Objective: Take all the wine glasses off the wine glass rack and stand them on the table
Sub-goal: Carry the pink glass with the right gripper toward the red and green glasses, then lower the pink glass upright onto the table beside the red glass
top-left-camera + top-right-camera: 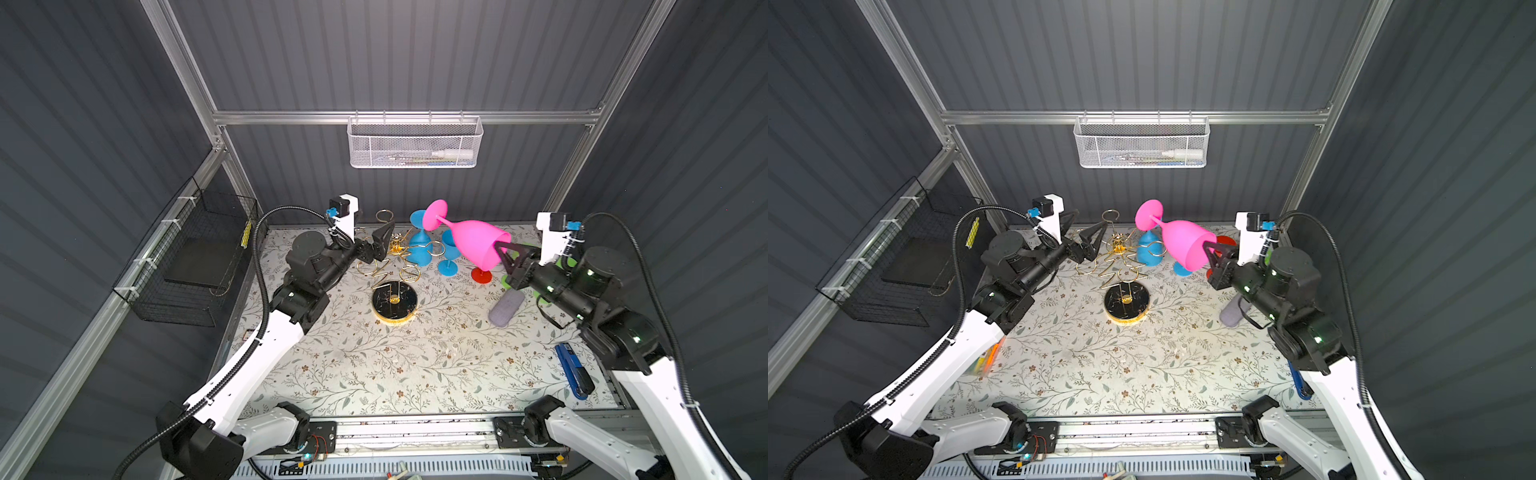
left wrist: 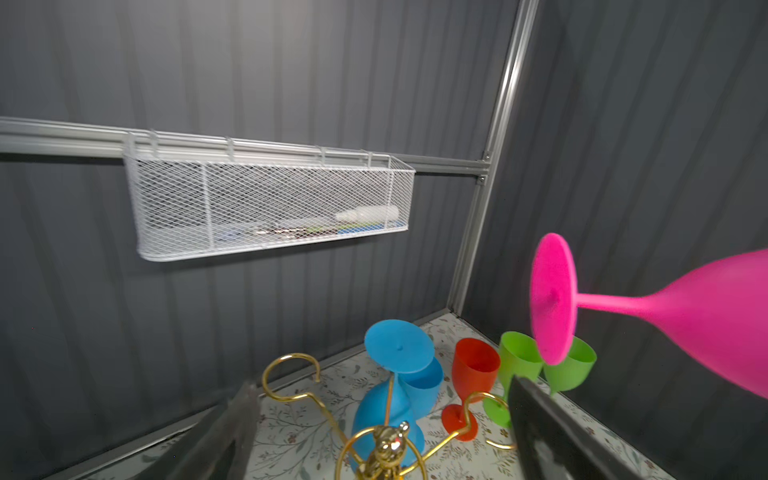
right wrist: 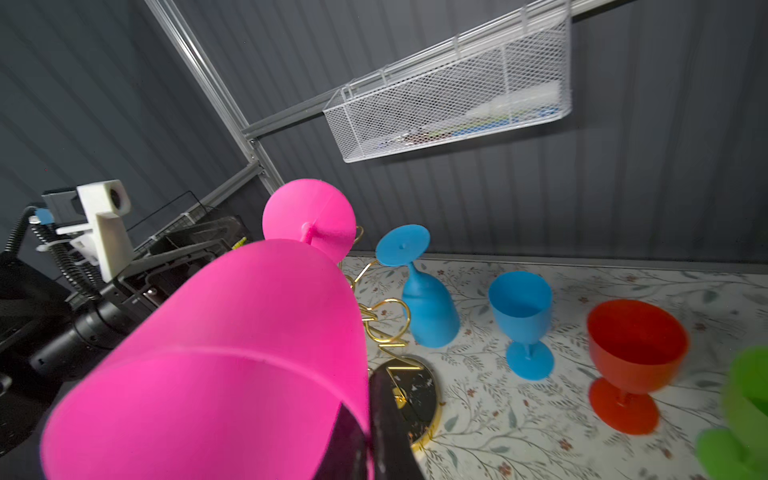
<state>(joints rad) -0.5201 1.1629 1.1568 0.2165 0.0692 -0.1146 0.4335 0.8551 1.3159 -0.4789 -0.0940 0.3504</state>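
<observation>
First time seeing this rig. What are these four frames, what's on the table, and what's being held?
Two robot arms stand at a flowered table, each ending in a two-fingered gripper. Two pictures come from one overhead stereo camera, so they look nearly alike; the other two come from a camera on each arm's wrist. The right gripper is shut on the rim of a pink wine glass, held tilted in the air, off the gold wine glass rack. The left gripper is open and empty, by the rack's top. An upside-down blue glass is at the rack; an upright blue glass, a red glass and two green glasses stand on the table.
</observation>
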